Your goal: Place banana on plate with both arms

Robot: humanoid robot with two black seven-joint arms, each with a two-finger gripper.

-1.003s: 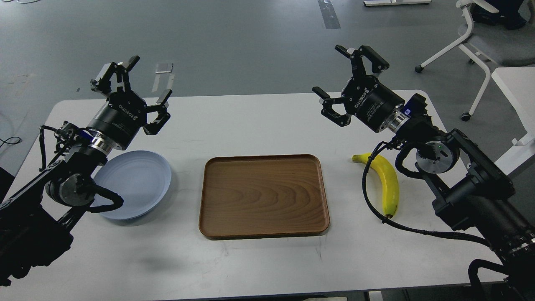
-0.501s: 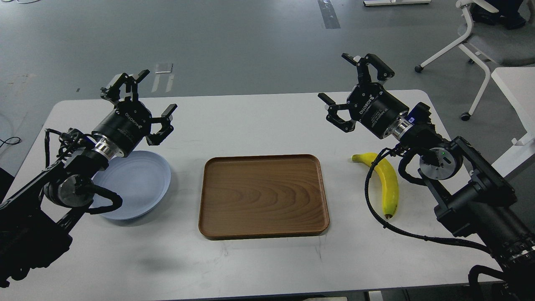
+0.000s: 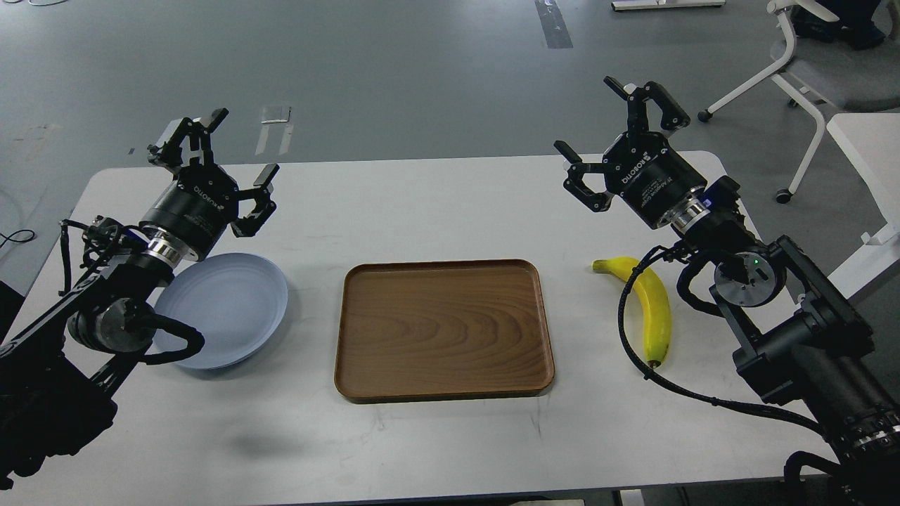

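Note:
The yellow banana (image 3: 652,306) lies on the white table at the right, its dark tip toward the front. The pale blue-grey plate (image 3: 232,309) sits at the left, partly hidden by my left arm. My left gripper (image 3: 214,165) is open and empty, raised above the table just behind the plate. My right gripper (image 3: 619,137) is open and empty, raised above the table behind and slightly left of the banana. A black cable of the right arm crosses in front of the banana.
A rectangular brown wooden tray (image 3: 443,329) lies in the middle of the table (image 3: 422,204), between plate and banana. A white chair (image 3: 808,63) stands on the floor at the back right, beside another white table edge (image 3: 868,151).
My right gripper has drifted right and slightly back. My left gripper dropped toward the plate, then shifted left a little. Both stay open. Banana, plate and tray have not moved.

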